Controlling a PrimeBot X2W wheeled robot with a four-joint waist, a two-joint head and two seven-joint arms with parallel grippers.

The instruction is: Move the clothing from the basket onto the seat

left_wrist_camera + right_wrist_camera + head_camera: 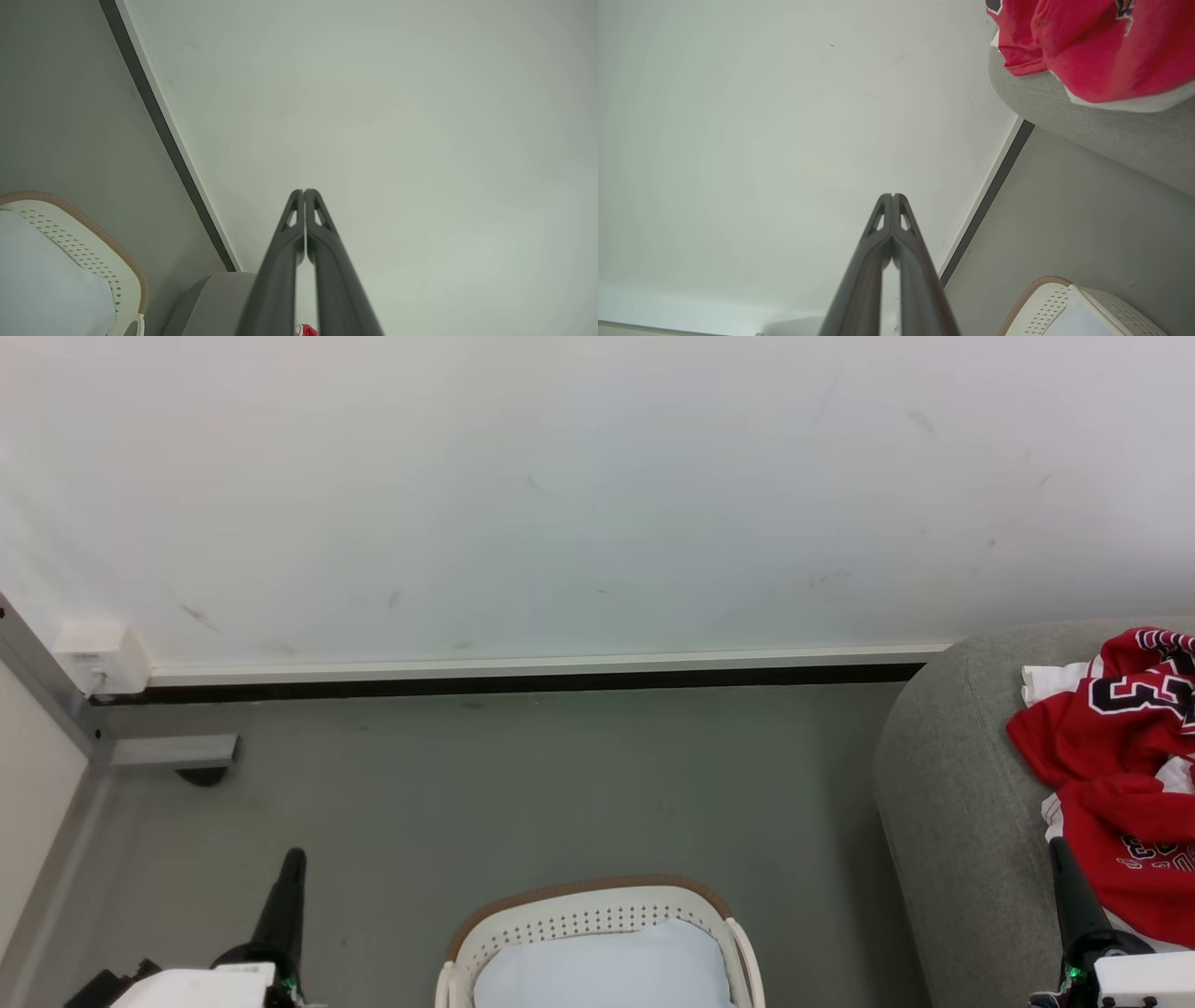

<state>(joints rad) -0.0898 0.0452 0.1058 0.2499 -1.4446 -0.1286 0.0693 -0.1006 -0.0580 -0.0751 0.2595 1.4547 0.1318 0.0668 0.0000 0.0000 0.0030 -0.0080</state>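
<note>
The red clothing (1116, 765) with white trim and black-and-white block characters lies bunched on the grey seat (952, 821) at the right; it also appears as red clothing (1092, 42) on the seat (1087, 121) in the right wrist view. The cream basket (597, 919) with tan rim sits on the floor at bottom centre, holding only its pale blue pad. The basket (88, 242) shows at the lower left of the left wrist view, and the basket (1045, 303) at the lower right of the right wrist view. My left gripper (303, 192) is shut and empty, left of the basket. My right gripper (893, 196) is shut and empty beside the clothing.
A white wall (560, 495) with a pale skirting strip and dark gap runs across the back. Grey floor (523, 784) lies between wall, basket and seat. A metal frame leg (168, 751) and a white box (98, 653) stand at the left corner.
</note>
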